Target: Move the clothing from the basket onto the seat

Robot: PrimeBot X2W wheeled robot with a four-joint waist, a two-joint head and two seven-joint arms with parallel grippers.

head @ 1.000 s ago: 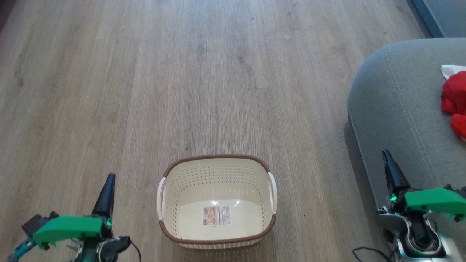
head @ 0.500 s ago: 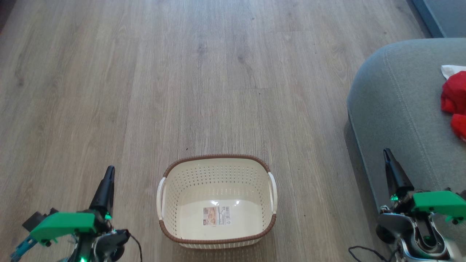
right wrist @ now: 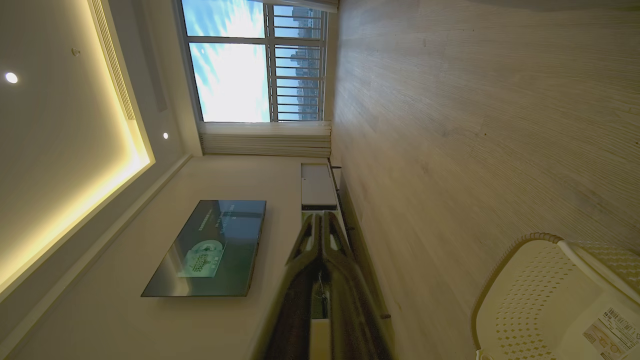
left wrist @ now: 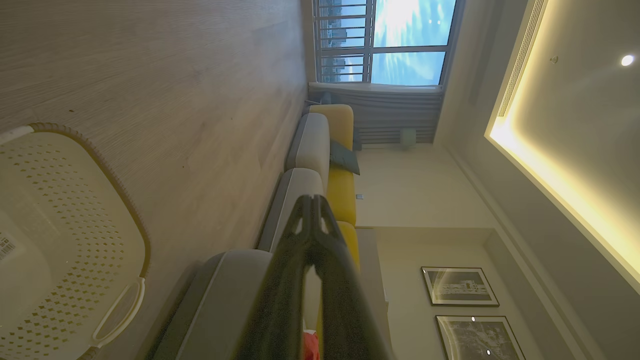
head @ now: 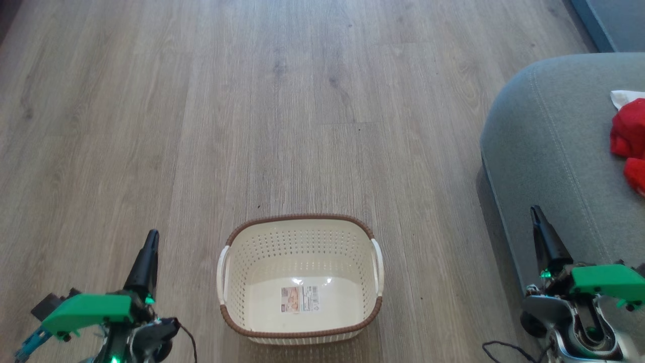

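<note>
The cream basket (head: 300, 237) with its brown rim stands on the floor in the lower middle of the head view, with nothing inside but a label on its bottom. Red clothing (head: 628, 138) with a bit of white lies on the grey seat (head: 549, 136) at the right edge. My left gripper (head: 150, 237) is at the lower left, shut and holding nothing, left of the basket. Shut and holding nothing too, my right gripper (head: 534, 210) stands at the lower right against the seat's front. Each wrist view shows part of the basket (left wrist: 60, 235) (right wrist: 545, 295) and closed fingers.
Wooden plank floor (head: 302, 101) stretches ahead of the basket. In the left wrist view a row of grey and yellow sofa cushions (left wrist: 320, 150) runs toward a window. A wall-mounted television (right wrist: 210, 247) and a low cabinet (right wrist: 317, 187) appear in the right wrist view.
Both arms shifted slightly in the first half second: the left gripper's tip rose a little in the view and the right arm settled lower. Since then nothing has moved.
</note>
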